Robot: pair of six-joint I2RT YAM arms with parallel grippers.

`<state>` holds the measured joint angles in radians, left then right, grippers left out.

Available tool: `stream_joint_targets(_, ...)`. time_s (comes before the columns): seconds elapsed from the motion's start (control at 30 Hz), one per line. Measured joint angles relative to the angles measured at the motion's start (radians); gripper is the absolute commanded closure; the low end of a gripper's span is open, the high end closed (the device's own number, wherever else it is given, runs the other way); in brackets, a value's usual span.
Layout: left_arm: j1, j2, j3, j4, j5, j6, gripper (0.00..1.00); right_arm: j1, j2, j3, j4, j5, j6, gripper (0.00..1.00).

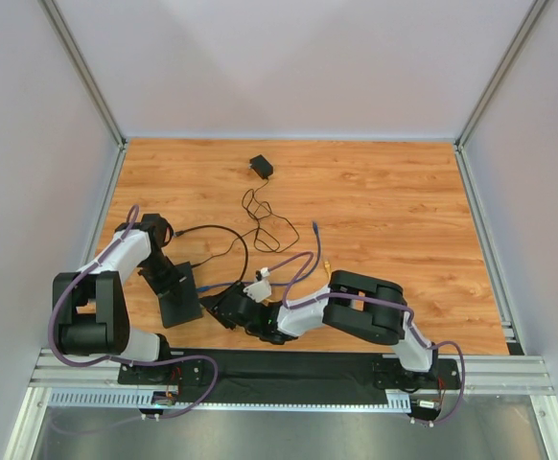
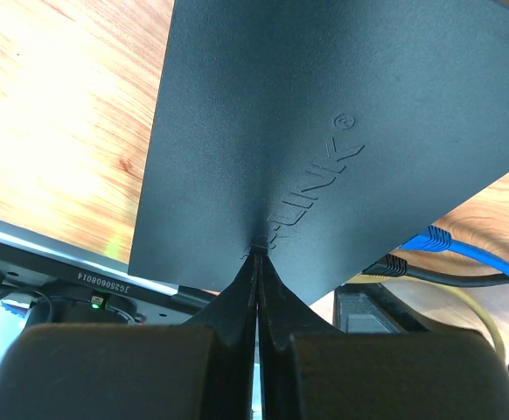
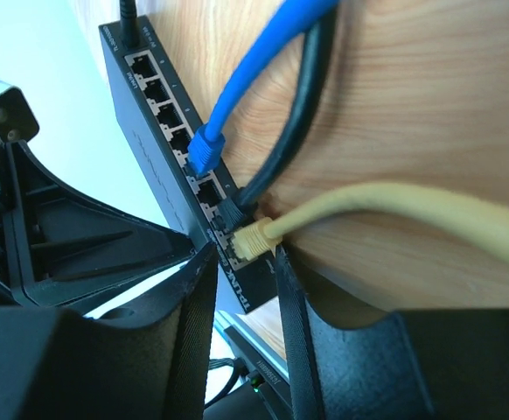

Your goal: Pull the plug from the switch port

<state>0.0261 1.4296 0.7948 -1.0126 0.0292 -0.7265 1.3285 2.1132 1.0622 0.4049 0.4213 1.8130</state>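
The table (image 1: 375, 211) was warm orange-brown with a streaked wood-grain pattern. The switch (image 3: 163, 188), by the near left corner, was matte black, with lettering embossed in the same black on its top and faint pale print along its socket edge. Three cables met it: a bright blue cable (image 3: 254, 79), a black cable (image 3: 303, 114) and a pale yellow cable (image 3: 412, 210) whose plug (image 3: 253, 241) matched it. The adapter (image 1: 261, 166) toward the far edge and its thin lead (image 1: 244, 204) were black. The left arm (image 1: 116, 254) and right arm (image 1: 365, 307) were black with white sections, trailing purple wiring (image 1: 298, 264). The walls (image 1: 289, 67) were pale grey.
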Motion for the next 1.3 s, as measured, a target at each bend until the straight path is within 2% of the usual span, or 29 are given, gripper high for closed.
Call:
stream_joint_targets(0.3, 0.000, 0.000, 0.000, 0.000, 0.000, 0.000, 1.00, 0.015, -0.020, 0.026, -0.113, 0.049, 0.067, 0.64)
stream_joint_targets(0.8, 0.001, 0.007, 0.004, -0.003, 0.002, 0.000, 1.00, -0.001, 0.006, 0.054, -0.097, 0.026, 0.027, 0.65)
stream_joint_targets(0.93, 0.001, 0.010, 0.006, -0.005, 0.000, 0.000, 1.00, -0.003, 0.011, 0.058, -0.094, 0.021, 0.021, 0.72)
stream_joint_targets(1.1, 0.001, 0.010, 0.006, -0.005, 0.000, 0.000, 1.00, -0.003, 0.013, 0.053, -0.086, 0.021, 0.023, 0.73)
stream_joint_targets(1.2, 0.001, 0.011, 0.006, -0.005, 0.000, 0.000, 1.00, -0.003, 0.014, 0.052, -0.086, 0.019, 0.024, 0.85)
stream_joint_targets(1.3, 0.002, 0.012, 0.007, -0.006, -0.001, 0.000, 1.00, -0.003, 0.014, 0.049, -0.082, 0.019, 0.030, 0.90)
